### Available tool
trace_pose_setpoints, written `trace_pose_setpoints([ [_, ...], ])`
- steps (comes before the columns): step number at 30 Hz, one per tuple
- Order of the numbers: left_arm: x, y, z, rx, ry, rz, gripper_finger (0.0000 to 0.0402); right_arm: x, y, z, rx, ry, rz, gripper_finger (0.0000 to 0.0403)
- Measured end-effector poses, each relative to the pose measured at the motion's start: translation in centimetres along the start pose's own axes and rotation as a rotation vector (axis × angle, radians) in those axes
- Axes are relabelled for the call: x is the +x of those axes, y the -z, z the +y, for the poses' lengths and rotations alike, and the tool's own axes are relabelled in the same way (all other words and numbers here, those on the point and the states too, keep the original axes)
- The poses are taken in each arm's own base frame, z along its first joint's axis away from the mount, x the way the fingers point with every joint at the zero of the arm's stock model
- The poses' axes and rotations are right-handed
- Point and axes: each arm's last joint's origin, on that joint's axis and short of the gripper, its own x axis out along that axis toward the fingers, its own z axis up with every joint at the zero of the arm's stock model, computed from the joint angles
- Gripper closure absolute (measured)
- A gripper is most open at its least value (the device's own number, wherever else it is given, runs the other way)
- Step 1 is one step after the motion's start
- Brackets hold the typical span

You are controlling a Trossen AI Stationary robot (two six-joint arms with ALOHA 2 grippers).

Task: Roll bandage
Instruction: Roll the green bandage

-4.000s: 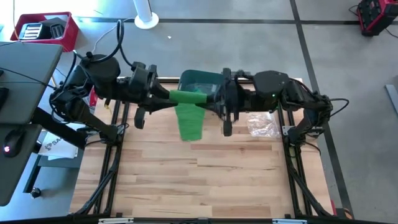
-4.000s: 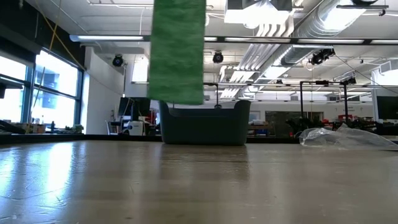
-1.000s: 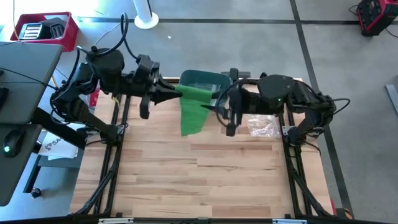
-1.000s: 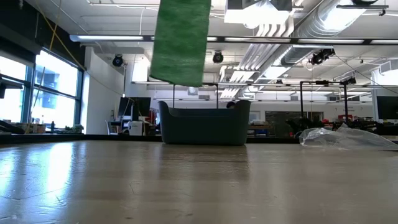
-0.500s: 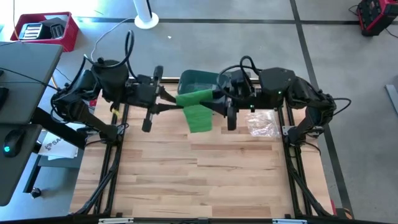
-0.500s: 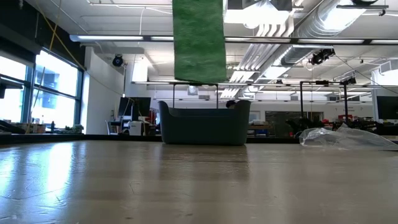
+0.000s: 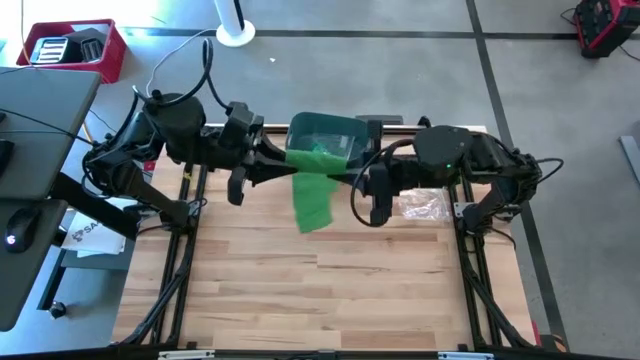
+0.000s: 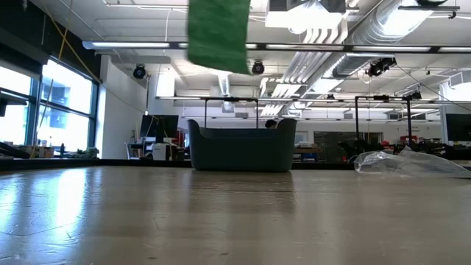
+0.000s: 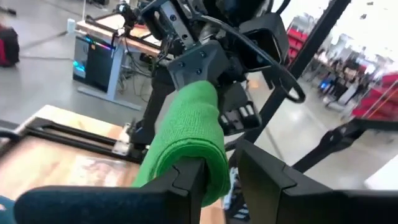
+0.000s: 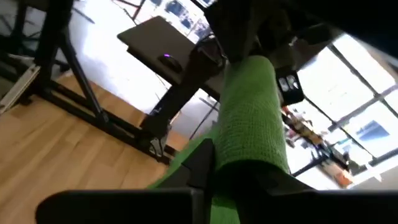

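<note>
We see the green woven bandage (image 7: pixel 315 178) held in the air above the wooden slatted surface (image 7: pixel 320 280), just in front of the dark green plastic bin (image 7: pixel 325 130). The left pincer (image 7: pixel 283 165) holds one end of the rolled part, one finger inside the roll and one outside. The right pincer (image 7: pixel 345 178) grips the other end, fingers (image 10: pixel 202 162) closed around it. A loose tail hangs down. A crumpled clear plastic bag (image 7: pixel 420 203) lies beside the right arm.
</note>
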Motion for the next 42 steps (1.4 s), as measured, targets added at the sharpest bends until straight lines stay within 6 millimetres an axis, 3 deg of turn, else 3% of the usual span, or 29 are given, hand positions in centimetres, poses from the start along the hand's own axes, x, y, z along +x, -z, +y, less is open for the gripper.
trace_pose_setpoints([
  [2, 0.2, 0.0, 0.1, -0.024, -0.004, -0.004, 0.0329, -0.1, -0.1, 0.0, 0.06, 0.006, 0.001, 0.0358],
  [6, 0.2, -0.3, 0.3, 0.059, -0.024, -0.025, 0.0385, -0.7, -0.2, -0.2, 0.338, -0.017, -0.026, 0.0317],
  [9, 0.2, -0.3, 0.2, 0.235, -0.011, -0.029, 0.0389, -1.5, -0.5, -0.6, 0.563, -0.089, -0.08, 0.0272],
  [12, 0.3, 0.1, -0.5, 0.525, 0.067, -0.002, 0.0394, -1.5, -0.7, -1.2, 0.805, -0.128, -0.127, 0.0234],
  [14, 0.6, 0.5, -1.0, 0.693, 0.096, 0.008, 0.0395, -1.4, -0.8, -1.8, 0.966, -0.154, -0.166, 0.0226],
  [17, 1.2, 0.8, -1.2, 0.728, 0.089, 0.016, 0.0379, -1.3, -0.7, -2.5, 1.102, -0.18, -0.194, 0.0251],
  [19, 1.2, 0.8, -1.2, 0.658, 0.089, 0.015, 0.0358, -1.3, -0.6, -2.6, 1.086, -0.168, -0.197, 0.0298],
  [22, 0.9, 0.5, -1.0, 0.497, 0.087, 0.007, 0.0324, -1.3, -0.5, -2.5, 0.92, -0.121, -0.19, 0.038],
  [24, 0.7, 0.3, -1.0, 0.401, 0.096, 0.0, 0.0304, -1.4, -0.8, -2.1, 0.727, -0.11, -0.199, 0.0384],
  [28, 0.3, -0.3, -0.9, 0.197, 0.098, -0.048, 0.0283, -1.4, -1.2, -0.5, 0.175, -0.101, -0.18, 0.037],
  [31, 0.0, -0.7, -0.5, 0.064, 0.092, -0.062, 0.0287, -0.9, -1.3, 0.5, -0.058, -0.024, -0.102, 0.0369],
  [34, -0.1, -0.9, 0.0, -0.003, 0.064, -0.07, 0.0325, -0.8, -1.4, 0.8, -0.043, 0.08, -0.026, 0.0363],
  [37, -0.2, -1.1, 0.2, 0.032, 0.057, -0.08, 0.0384, -1.0, -1.5, 0.8, 0.102, 0.06, -0.05, 0.0341],
  [42, -0.2, -0.9, -0.4, 0.318, 0.103, -0.076, 0.0391, -1.7, -1.7, 0.6, 0.465, -0.007, -0.1, 0.0277],
])
